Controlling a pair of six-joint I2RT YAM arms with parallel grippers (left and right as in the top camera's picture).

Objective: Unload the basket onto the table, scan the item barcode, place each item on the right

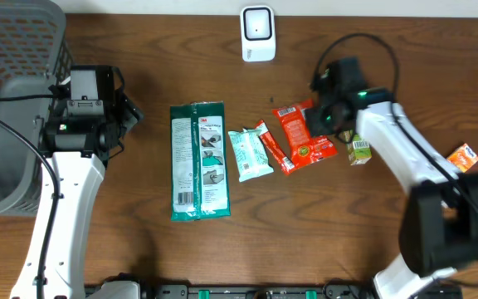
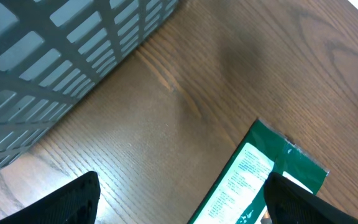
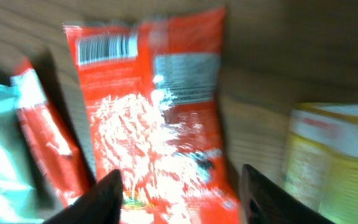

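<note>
Brown wood-grain table [image 1: 139,249] bears packets [image 1: 304,133], grey basket [image 1: 15,50] perhaps on its corner.

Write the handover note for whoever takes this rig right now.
Left gripper: open, empty, between the basket and the green pack.
Right gripper: open, low over the red packet, which lies on the table, barcode up.
Scanner: at the far table edge, no item near it.
Done: nothing lifted yet.
Left: grip the packet, show its barcode to the scanner.
</note>
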